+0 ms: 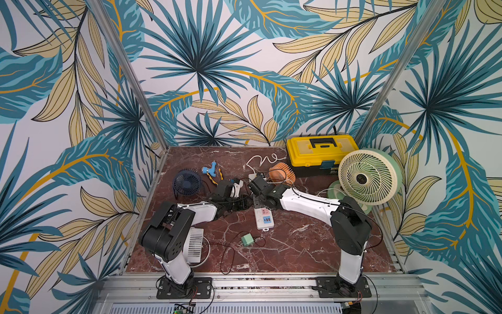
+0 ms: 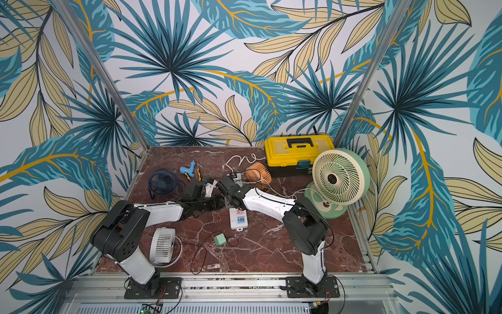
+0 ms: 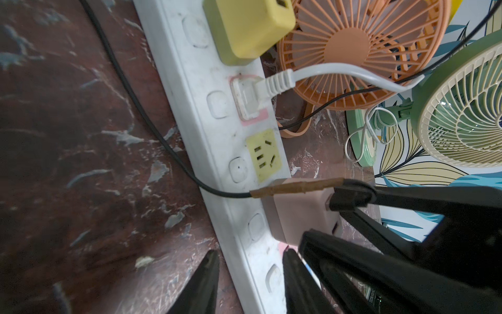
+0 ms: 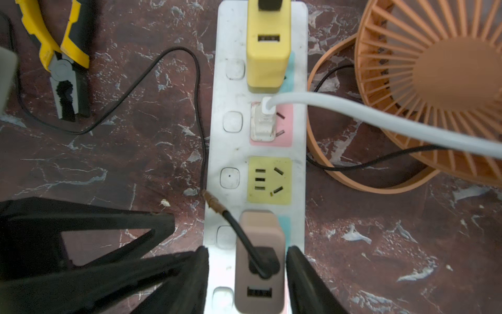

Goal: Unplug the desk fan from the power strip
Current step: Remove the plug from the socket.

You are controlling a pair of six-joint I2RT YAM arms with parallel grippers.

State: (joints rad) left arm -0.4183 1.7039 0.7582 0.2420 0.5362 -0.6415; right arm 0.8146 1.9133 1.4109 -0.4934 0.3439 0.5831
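The white power strip (image 4: 216, 152) lies lengthwise in mid-table, seen in both top views (image 1: 264, 221) (image 2: 238, 221). A brown USB adapter (image 4: 259, 236) is plugged into it. Its black cable (image 4: 199, 108) leads off toward the dark blue desk fan (image 1: 187, 182). My right gripper (image 4: 247, 248) is open astride the adapter, with one finger at its side and a gap at the other. My left gripper (image 3: 248, 252) is part open across the strip's width just beside it, and that same view shows the right gripper's fingers (image 3: 350, 195) around the adapter.
Also plugged into the strip are a yellow adapter (image 4: 267, 54) and a white plug (image 4: 264, 122). An orange fan (image 4: 434, 81) stands close beside it. Pliers (image 4: 65, 68), a green-and-cream fan (image 1: 369, 176), a yellow toolbox (image 1: 320, 155), a white fan (image 1: 194, 244) and a loose green adapter (image 1: 246, 240) stand around.
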